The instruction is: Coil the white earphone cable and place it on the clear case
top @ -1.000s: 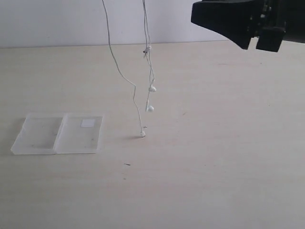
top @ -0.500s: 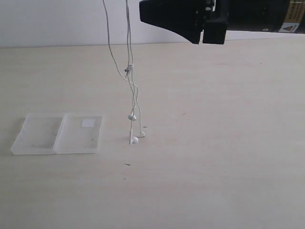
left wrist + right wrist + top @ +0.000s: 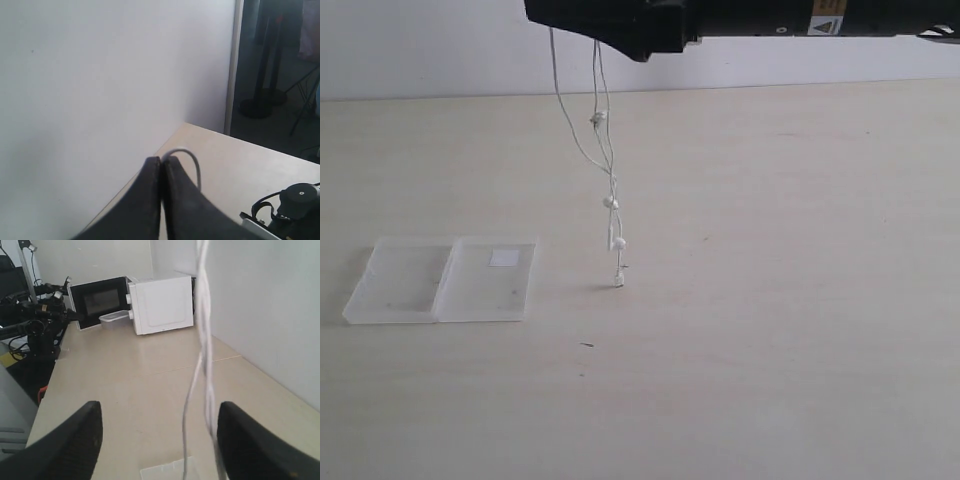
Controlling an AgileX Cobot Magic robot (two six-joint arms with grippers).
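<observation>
You had L gripper [image 3: 161, 163] pinched on the white earphone cable [image 3: 610, 202], R gripper [image 3: 159, 440] wide open either side; you needed slow, even loops.

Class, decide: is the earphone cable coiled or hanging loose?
Hanging loose: the cable dangles in long strands above the table, with no loops wound.

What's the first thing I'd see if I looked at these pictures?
A thin white earphone cable dangles from above, its lowest tip seeming to touch the pale table near the middle. A black robot arm stretches across the top, and a flat frosted clear plastic case lies open to the cable's left.
</observation>
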